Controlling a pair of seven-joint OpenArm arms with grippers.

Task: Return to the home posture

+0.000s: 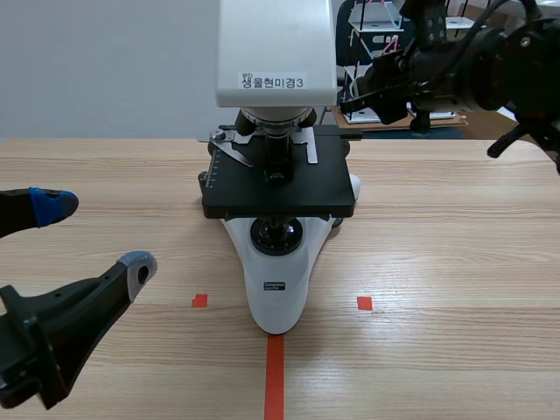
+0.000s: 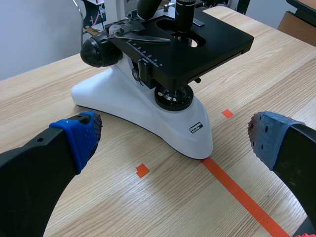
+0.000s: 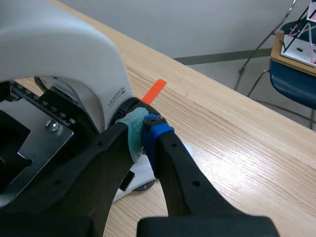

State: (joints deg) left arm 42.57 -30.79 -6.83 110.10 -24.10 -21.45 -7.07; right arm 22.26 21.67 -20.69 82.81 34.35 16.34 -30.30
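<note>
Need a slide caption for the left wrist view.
Left gripper open, facing the microscope on the wooden table, orange tape line meeting its base.

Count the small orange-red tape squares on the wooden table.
2. One small orange-red tape square lies on the light wooden table left of the white-and-black microscope; the other square lies right of it. The microscope's base could hide more.

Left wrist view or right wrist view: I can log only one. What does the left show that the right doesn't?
Only left wrist: the open left gripper, the microscope's objective, two tape squares. Only right wrist: the shut right gripper beside the microscope's curved arm, a chair. Both: the microscope, the wooden table, orange tape.
</note>
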